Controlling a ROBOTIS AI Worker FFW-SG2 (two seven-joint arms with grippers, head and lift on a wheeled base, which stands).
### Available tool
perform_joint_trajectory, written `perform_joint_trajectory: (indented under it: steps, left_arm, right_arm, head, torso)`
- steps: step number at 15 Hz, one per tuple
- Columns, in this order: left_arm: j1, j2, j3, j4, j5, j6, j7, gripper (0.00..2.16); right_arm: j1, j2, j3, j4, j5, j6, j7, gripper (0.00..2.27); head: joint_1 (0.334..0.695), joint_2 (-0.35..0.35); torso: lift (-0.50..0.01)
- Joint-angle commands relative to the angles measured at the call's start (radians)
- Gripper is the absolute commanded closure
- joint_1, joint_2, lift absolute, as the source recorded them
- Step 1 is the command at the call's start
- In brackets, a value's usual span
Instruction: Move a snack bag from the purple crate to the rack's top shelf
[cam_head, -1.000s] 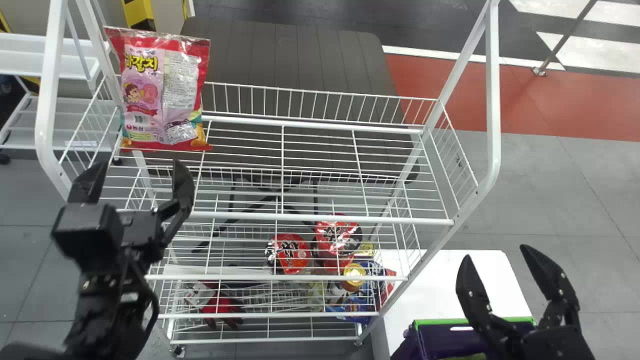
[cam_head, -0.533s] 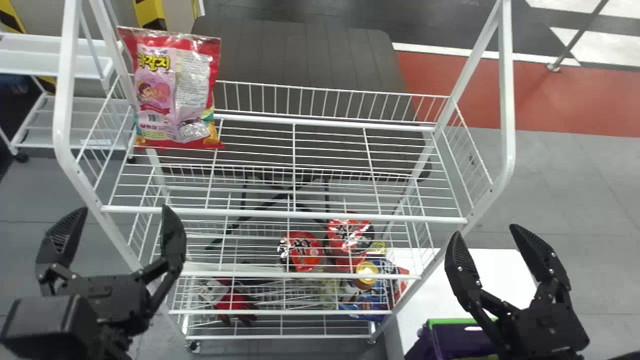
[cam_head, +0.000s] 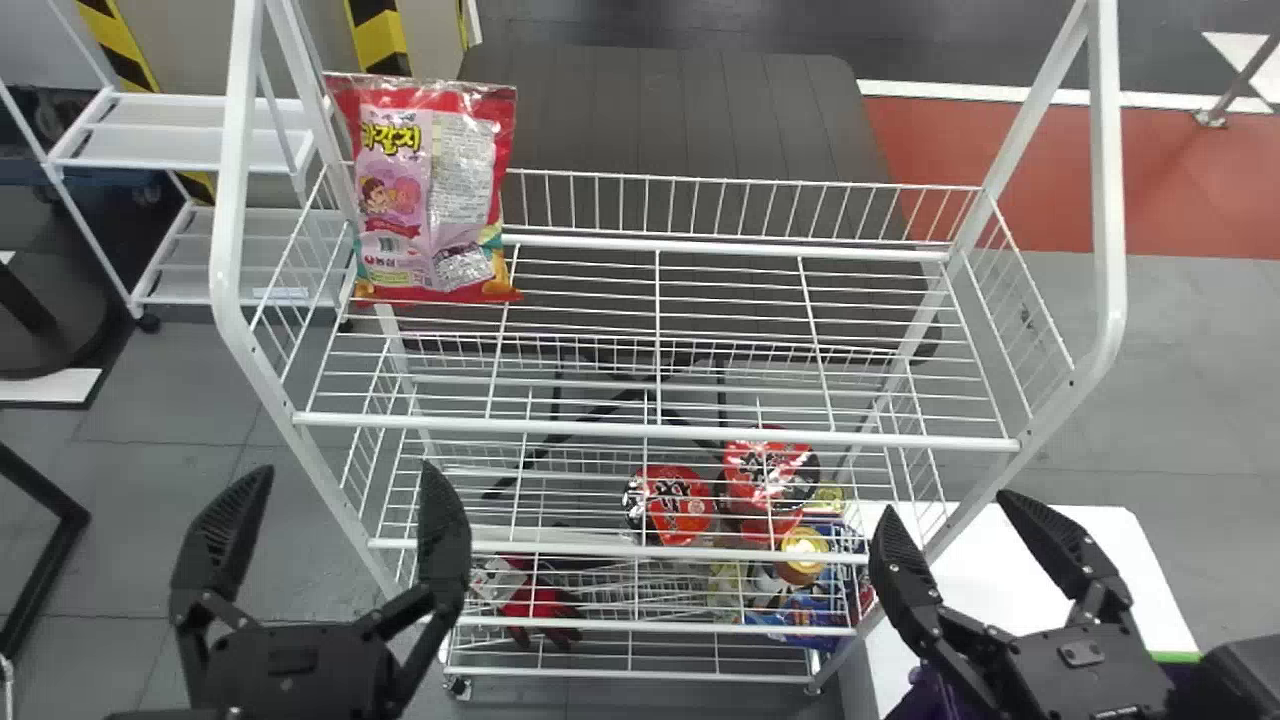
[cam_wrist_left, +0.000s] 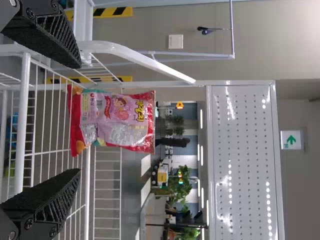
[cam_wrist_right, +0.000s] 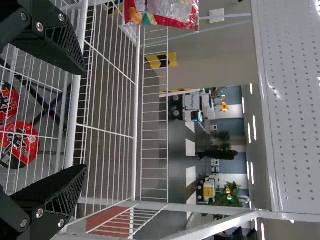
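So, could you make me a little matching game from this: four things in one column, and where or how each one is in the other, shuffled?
1. Snack bag
2. Red-lidded bowls
3. White table
4. Left gripper

A. To the right of the rack
B. Fingers apart, nothing between them
C. Upright at the left end of the top shelf
D. Inside the rack, below its top shelf

Pairs: 1-C, 2-D, 3-A, 4-B

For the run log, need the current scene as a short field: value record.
bag: snack bag upright, left rear of the rack's top shelf
left_gripper: left gripper open, empty
right_gripper: right gripper open, empty
source: purple crate, head view's lower right, partly hidden by the right arm
lower_shelf: red-lidded bowls
task_state: looks done
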Motion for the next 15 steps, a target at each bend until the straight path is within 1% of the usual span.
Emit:
perform_joint_trajectory:
  steps: [1, 4, 15]
  left_arm:
    - [0.002, 0.002, -0.019, -0.003, -0.010, 0.008, -0.001, 0.07]
    - [-0.003, 0.003, -0.020, -0.003, -0.008, 0.020, -0.002, 0.07]
    - [-0.017, 0.002, -0.032, 0.002, -0.008, 0.035, -0.001, 0.07]
  right_arm:
    - [0.002, -0.004, 0.002, 0.005, 0.014, -0.054, 0.000, 0.17]
    - [0.005, -0.007, 0.002, 0.005, 0.020, -0.097, 0.002, 0.17]
    - [0.013, -0.010, -0.001, 0.004, 0.029, -0.140, 0.002, 0.17]
  head:
    - [0.695, -0.053]
    - [0.695, -0.072]
    - [0.695, -0.078]
  torso:
    - [-0.001]
    - [-0.001]
    - [-0.001]
